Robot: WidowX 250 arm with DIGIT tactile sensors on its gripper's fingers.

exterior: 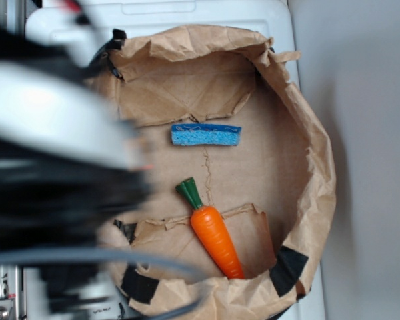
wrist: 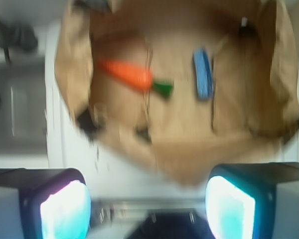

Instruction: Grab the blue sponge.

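A robot test bench rather than a lived-in room; a crumpled brown paper [exterior: 253, 147] bag taped at the rim holds a toy carrot [exterior: 217, 237]; blurred arm hardware [exterior: 53, 147] crowds the exterior view; bare grey surface [exterior: 367, 133] beside it.

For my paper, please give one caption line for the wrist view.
Open gripper above a paper bag holding a blue sponge and a carrot, nothing grasped yet.

Blue sponge [exterior: 206, 135] flat on the crumpled brown paper [exterior: 280, 167], near the middle, darker layer along its far edge. Carrot [exterior: 215, 233] below it, well apart, green top pointing up-left toward the sponge. Blurred arm [exterior: 53, 160] covering the left side; fingers hidden.
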